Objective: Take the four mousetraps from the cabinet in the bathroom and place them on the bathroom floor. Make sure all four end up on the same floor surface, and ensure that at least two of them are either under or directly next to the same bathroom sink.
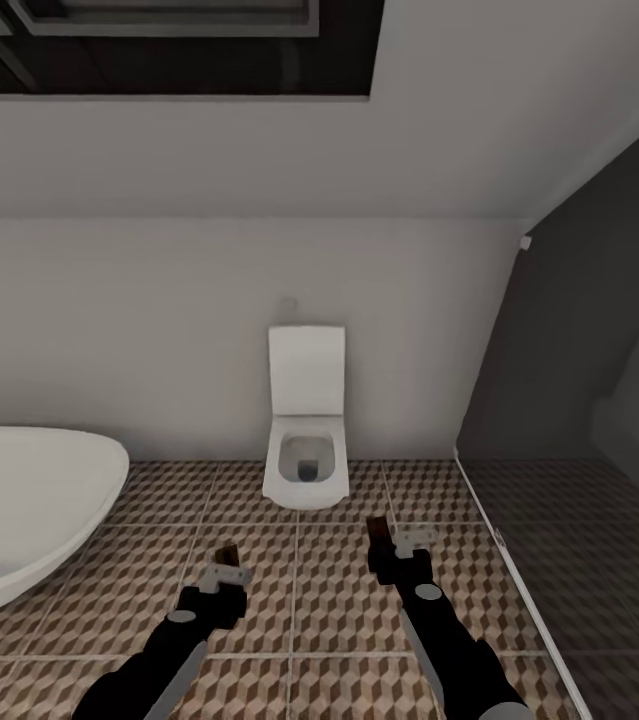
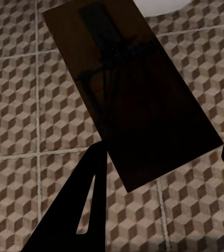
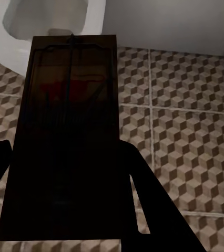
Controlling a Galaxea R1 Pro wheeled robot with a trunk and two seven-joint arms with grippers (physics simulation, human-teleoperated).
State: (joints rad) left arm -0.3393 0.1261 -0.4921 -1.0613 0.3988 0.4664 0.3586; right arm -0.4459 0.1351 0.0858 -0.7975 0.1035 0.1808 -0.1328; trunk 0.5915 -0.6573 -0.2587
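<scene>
A mousetrap (image 2: 128, 100) clamped in each hand (image 1: 224, 570), left and right (image 1: 387, 545), above the bathroom floor (image 1: 329, 600)

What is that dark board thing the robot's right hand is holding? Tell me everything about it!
It is a mousetrap: a flat, rectangular brown wooden board, very dark in shadow. Dark metal wire runs along its top face, and there is a small red mark near its far end. The right gripper holds it at its near end, above the cube-patterned bathroom floor. Its far end points toward the white toilet.
</scene>
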